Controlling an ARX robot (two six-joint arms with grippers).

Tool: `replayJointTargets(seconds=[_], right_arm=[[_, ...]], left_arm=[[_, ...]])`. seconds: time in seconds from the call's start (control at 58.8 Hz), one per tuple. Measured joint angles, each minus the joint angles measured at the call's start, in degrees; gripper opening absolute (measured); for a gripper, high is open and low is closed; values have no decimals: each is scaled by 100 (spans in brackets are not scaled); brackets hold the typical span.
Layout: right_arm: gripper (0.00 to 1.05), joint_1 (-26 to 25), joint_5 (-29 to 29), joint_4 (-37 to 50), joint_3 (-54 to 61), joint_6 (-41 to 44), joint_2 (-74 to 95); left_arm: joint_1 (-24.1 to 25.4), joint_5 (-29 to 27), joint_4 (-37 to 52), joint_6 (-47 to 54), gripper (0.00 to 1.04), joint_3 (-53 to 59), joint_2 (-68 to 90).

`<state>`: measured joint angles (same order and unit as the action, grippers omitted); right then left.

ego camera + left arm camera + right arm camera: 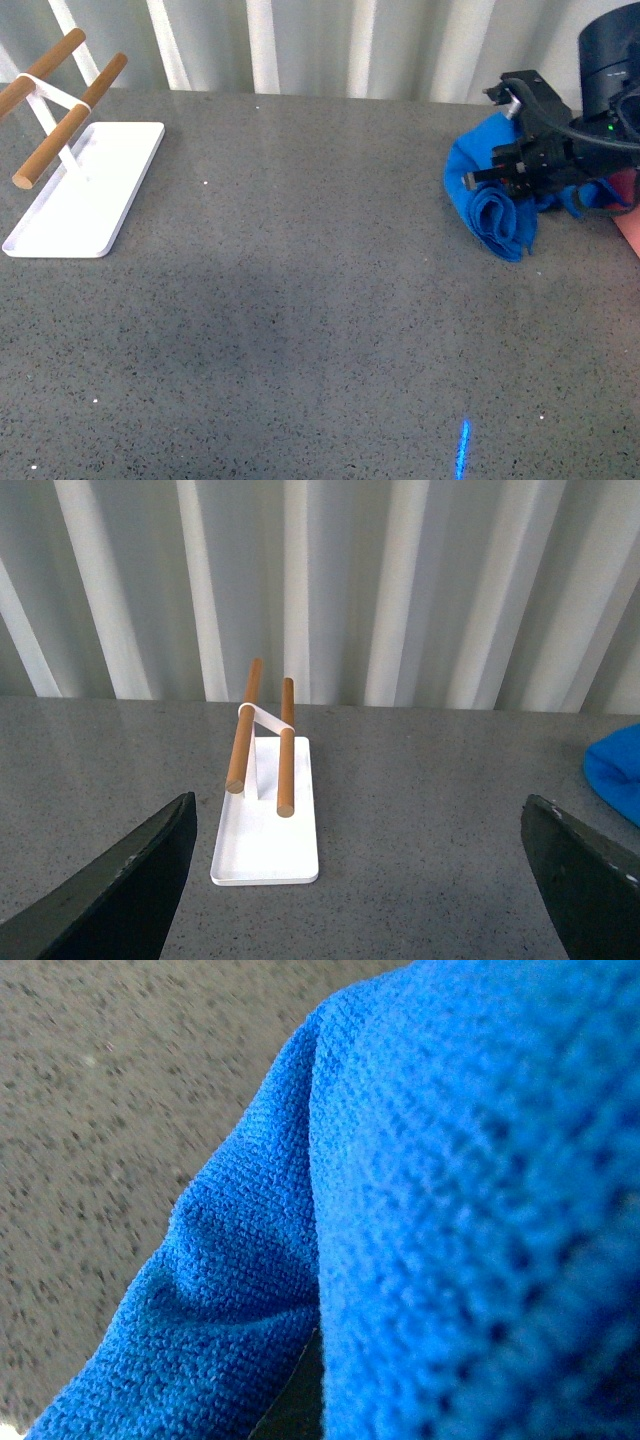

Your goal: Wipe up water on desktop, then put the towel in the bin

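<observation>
With the right gripper point(515, 165) jaws clenched on the bunched towel point(495, 205) at the far right of the desk point(300, 280) beside the bin point(632, 232), lift its tail over the rim before releasing; the left gripper point(357, 815) jaws gape.

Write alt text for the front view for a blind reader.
The right gripper grips a bunched blue towel at the far right of the grey speckled desktop, next to a sliver of the pink bin at the picture's edge. A white tray with wooden rods stands at the far left.
</observation>
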<state>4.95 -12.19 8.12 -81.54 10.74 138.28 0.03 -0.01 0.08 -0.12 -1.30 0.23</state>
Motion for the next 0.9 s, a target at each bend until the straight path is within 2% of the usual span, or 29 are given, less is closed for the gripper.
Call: replayJointTargets(seconds=[0.255,0.459,0.697,0.901], right_arm=[[3,658,-269,-352,-885,96,459],[3,1169,-651,-374,-750,243,413],[3,1384,-1228,-415,868,1246,-553],[3,999,-1340,-494,2127,2013,-1375]], left_arm=[[0,0,0,0,98,0,0],[0,0,0,0,98,0,0],[0,0,0,0,98,0,0],[0,0,0,0,98,0,0]])
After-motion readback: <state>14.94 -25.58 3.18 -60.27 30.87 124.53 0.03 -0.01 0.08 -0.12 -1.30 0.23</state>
